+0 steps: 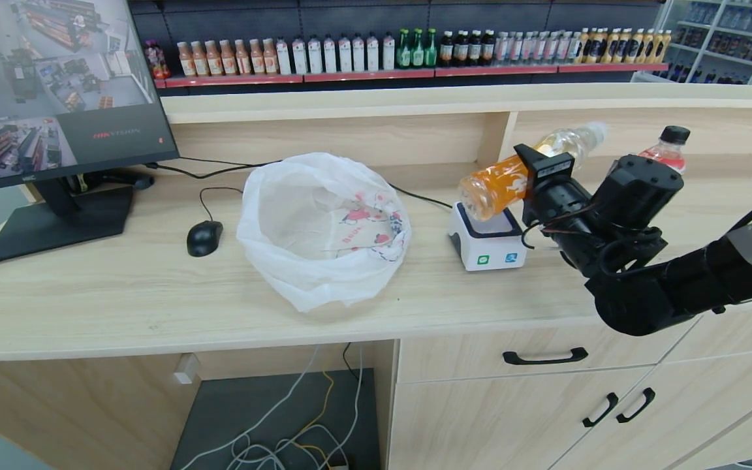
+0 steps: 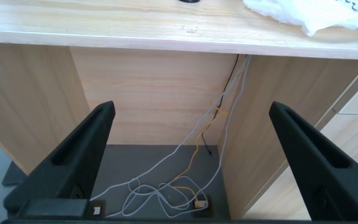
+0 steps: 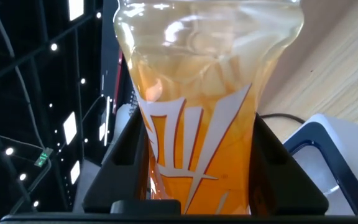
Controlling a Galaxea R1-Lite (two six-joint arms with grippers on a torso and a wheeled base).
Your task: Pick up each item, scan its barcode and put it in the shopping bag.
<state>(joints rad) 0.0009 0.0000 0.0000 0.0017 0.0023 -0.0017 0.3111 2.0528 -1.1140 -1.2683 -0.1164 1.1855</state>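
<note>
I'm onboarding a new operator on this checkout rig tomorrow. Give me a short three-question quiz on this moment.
1. True or false: the right hand holds the orange bottle over the scanner.
2. What lies on the counter between the mouse and the scanner? A) a basket B) the shopping bag C) a keyboard
3. Fill in: the left hand has its jaws ____.
Key: 1 true; 2 B; 3 open.
</note>
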